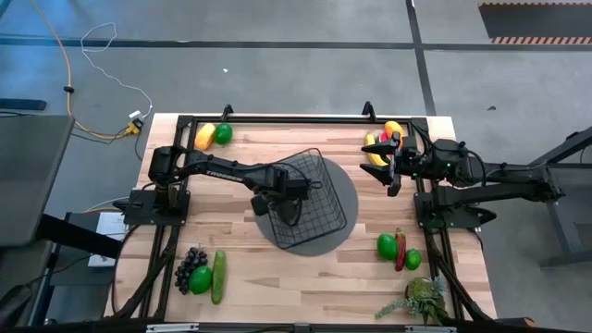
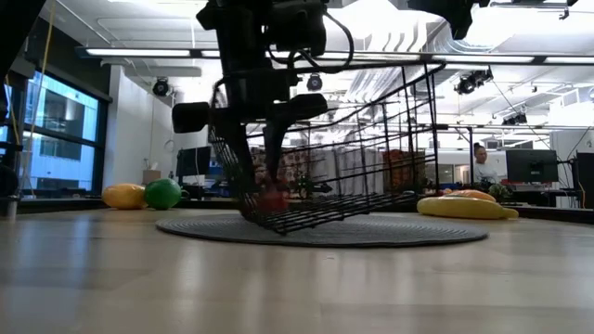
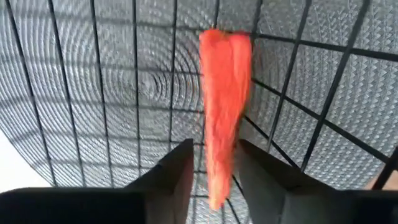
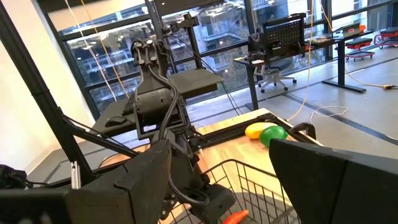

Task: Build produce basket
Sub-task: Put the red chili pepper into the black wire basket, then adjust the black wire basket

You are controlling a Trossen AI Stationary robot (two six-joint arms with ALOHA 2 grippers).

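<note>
Basket [image 1: 310, 202] position is my reference: it sits on the round grey mat [image 1: 349, 190] at the table's middle, and in the low view it is tilted, one edge lifted off the mat. I have the left gripper [image 1: 277, 199] reaching down inside the basket at its left side, fingers opening around a red chili [image 3: 222, 106] that lies between them on the mesh floor. I judge this spot suits a release into the basket: the chili is already within the walls, so spreading the fingers should drop it onto the wire. The tilt looks caused by the arm bearing on the rim or wall, though I cannot confirm the contact point.

I keep the right gripper [image 1: 394, 171] waiting to the right of the basket, beside the banana [image 1: 374, 152], with its fingers spread wide and nothing between them, well placed for the next pick.

Remaining produce lies outside the basket: yellow and green pieces [image 1: 213, 135] beyond its far left, grapes [image 1: 191, 265] and cucumber [image 1: 219, 276] at its near left, green fruits and a chili [image 1: 399, 250] at its near right.
</note>
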